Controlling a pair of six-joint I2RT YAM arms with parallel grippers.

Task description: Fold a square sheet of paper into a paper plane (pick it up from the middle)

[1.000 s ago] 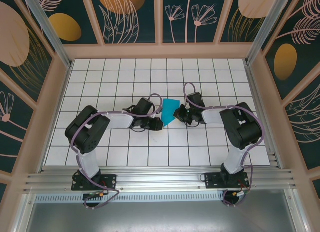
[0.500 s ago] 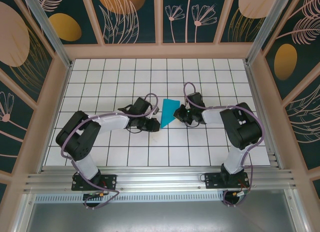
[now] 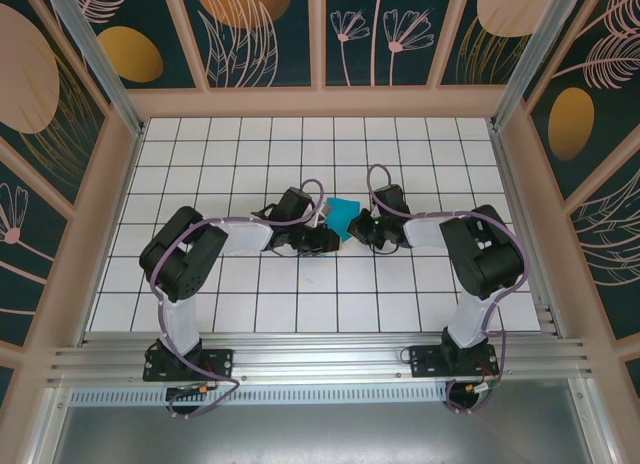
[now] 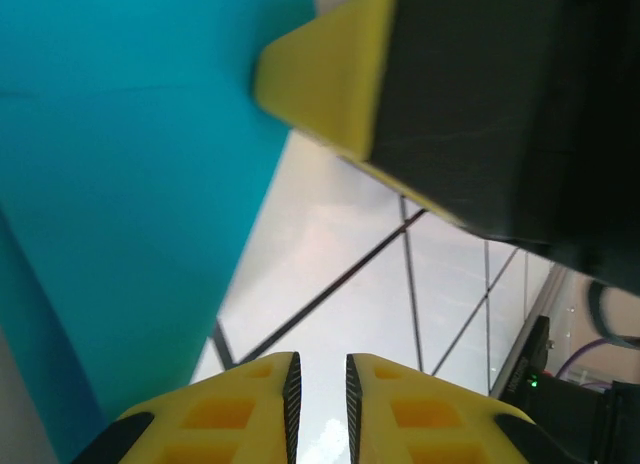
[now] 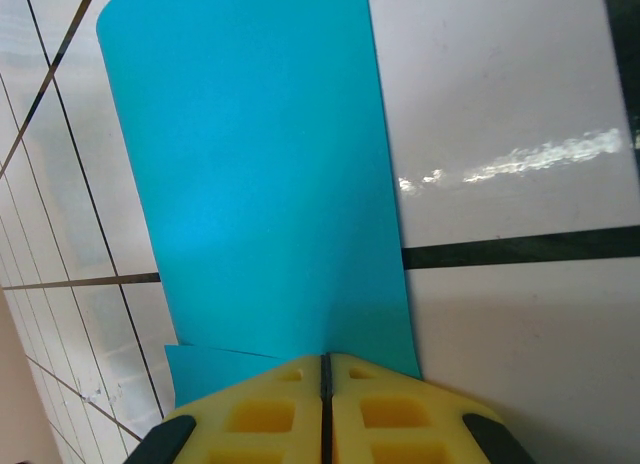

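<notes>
A: Left side first. Left gripper (image 3: 326, 242)?

B: It sits at 7 o'clock of the teal paper (image 3: 344, 214), near the middle of the grid table (image 3: 200, 284). On its wrist camera the fingers stand a narrow slit apart with only tile between them. The paper runs off the frame at 9 and 12 o'clock.

A: Right gripper (image 3: 357, 227)?

B: At 4 o'clock of the paper, with its fingers pressed together on the paper's near edge. A second layer peeks out at 7 o'clock in that view.

A: Unclear items?

B: From above, both grippers cover the paper's lower edge. Cannot tell whether it lies flat or is lifted.
</notes>
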